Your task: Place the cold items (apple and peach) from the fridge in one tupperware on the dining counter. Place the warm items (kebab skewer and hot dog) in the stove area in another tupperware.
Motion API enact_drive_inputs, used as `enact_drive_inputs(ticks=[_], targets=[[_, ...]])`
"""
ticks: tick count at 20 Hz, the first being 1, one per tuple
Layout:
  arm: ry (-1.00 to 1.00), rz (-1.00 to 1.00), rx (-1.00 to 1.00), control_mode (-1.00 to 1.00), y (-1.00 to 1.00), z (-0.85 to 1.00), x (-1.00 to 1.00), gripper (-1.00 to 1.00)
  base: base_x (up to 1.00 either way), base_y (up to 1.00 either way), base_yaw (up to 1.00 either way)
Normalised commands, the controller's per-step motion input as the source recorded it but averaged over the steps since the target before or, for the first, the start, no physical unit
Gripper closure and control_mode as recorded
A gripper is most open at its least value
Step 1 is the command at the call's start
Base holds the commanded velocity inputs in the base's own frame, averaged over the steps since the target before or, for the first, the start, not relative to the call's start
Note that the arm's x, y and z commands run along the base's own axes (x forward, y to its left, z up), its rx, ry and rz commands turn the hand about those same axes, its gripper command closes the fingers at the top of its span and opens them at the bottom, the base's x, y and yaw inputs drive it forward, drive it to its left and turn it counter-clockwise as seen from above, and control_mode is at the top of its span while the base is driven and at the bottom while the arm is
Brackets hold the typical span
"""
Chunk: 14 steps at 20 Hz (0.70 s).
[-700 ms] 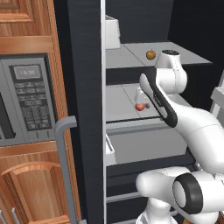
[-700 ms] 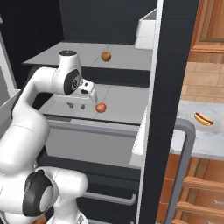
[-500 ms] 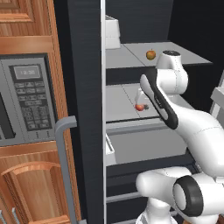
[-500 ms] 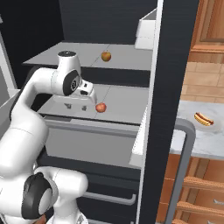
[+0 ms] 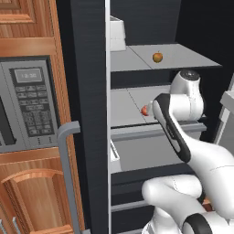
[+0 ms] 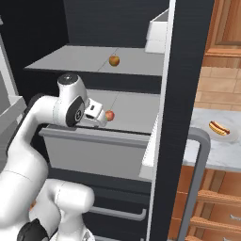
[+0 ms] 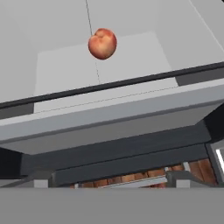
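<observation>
While poised inside the tall black-fronted fridge (image 6: 179,94), just above the front of its pale grey middle shelf (image 6: 134,109), leaves the pale two-finger claw (image 6: 102,118) spread wide, gripping nothing. Faces a small round red-pink peach (image 6: 109,115) just ahead of the fingertips, resting on that same shelf and not between the fingers. Catches the peach (image 7: 102,43) again through the hand view, lying beyond the shelf's dark front lip, well ahead of the claw along its line of sight. Finds a small round orange-brown apple with a short stem (image 6: 114,60) higher than the claw and farther back, alone in the middle of the pale grey upper shelf (image 6: 66,60). Has a wide pale grey drawer front (image 6: 94,150) directly beneath the claw. Shows a hot dog in a tan bun (image 6: 219,127) well off to the claw's right, past the fridge's edge, on a pale speckled countertop (image 6: 214,153). Sets a silver-black built-in microwave (image 5: 27,105) far to the claw's left, framed by brown wooden cabinets (image 5: 27,192).
</observation>
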Motion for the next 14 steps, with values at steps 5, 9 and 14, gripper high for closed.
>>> enact_drive_inputs(ticks=[5,9,14], targets=[[0.13,-0.06,0.07,-1.00,-0.26,0.00,0.78,-1.00,0.00,0.00,0.00],[0.13,0.00,0.00,-1.00,0.00,-0.18,0.56,-1.00,0.00,0.00,0.00],[0.01,0.00,0.00,-1.00,0.01,-0.29,0.17,-1.00,0.00,0.00,0.00]])
